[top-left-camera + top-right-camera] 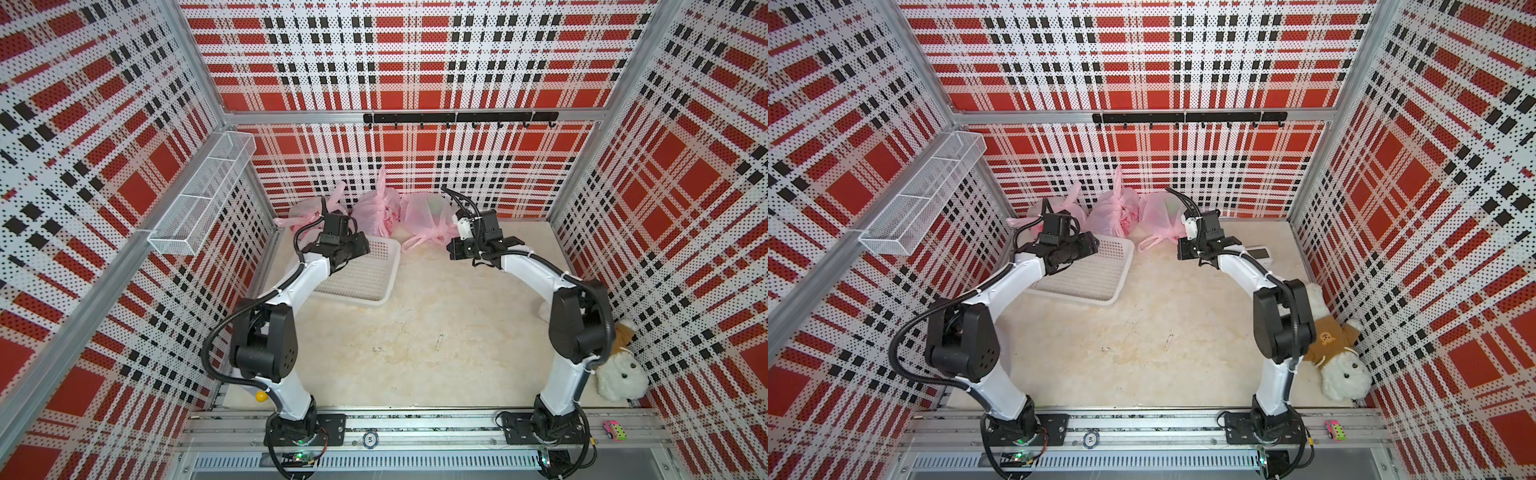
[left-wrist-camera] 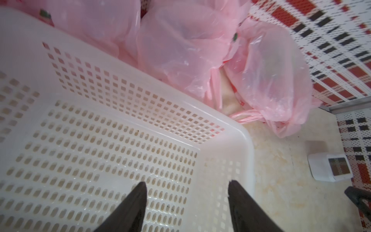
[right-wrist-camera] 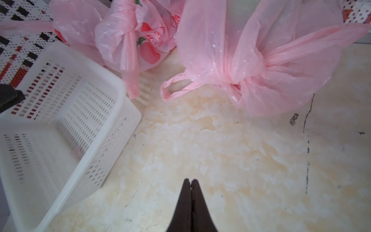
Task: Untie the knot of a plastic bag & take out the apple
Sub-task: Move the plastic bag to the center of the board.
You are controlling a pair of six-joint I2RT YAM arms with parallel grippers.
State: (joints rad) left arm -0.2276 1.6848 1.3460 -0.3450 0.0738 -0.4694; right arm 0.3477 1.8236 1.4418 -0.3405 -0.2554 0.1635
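right gripper [image 3: 190, 180] is pressed together, empty, and the nearer 1: knotted pink bag [image 3: 220, 50] lies straight ahead, toward the back wall [image 1: 415, 174].

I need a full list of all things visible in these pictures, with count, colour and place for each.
bags: three, pink, in a row at the back wall
basket: one, white, on the table before the bags
table: one, beige marbled, cell floor
mesh shelf: one, white, left wall
hook rail: one, black, back wall
plush dog: one, white with brown shirt, by the right wall
device: one, white with screen, on the table beyond the right arm
toy car: one, pink and green, front rail, right end
ball: one, yellow, by the left arm's base
disc: one, dark and white, mid front rail
arms: two, white and black, on the front rail; left jaws open over the basket, right jaws shut over the table
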